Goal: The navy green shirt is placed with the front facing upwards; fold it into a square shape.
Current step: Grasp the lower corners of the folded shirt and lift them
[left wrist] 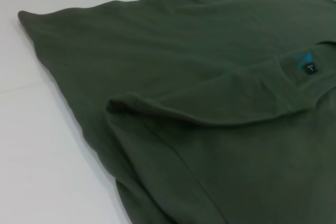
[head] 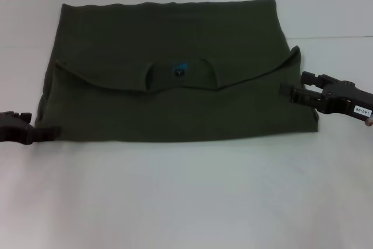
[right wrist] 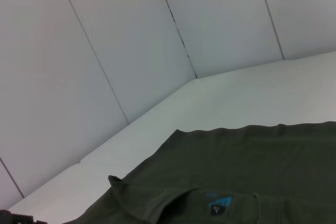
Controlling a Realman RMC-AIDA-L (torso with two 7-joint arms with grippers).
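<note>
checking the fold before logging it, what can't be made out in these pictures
- The navy green shirt: its chest print is hidden in every view; only plain green cloth faces up.
- Neck label: too small to read, even in the left wrist view.
- Left gripper: cut off by the head view's edge, blurred at the shirt's side.
- Right gripper: in the head view, its fingers can be made out, pinching no cloth.

Left pincer (head: pixel 51 133) low at left frame edge, reaching inward. Right pincer (head: pixel 289 91) at right, higher, level, pointing inward, fingers parted.

White sticker (head: pixel 361 110) on right tool arm: "140-06"; neck label (left wrist: pixel 311 68) illegible
</note>
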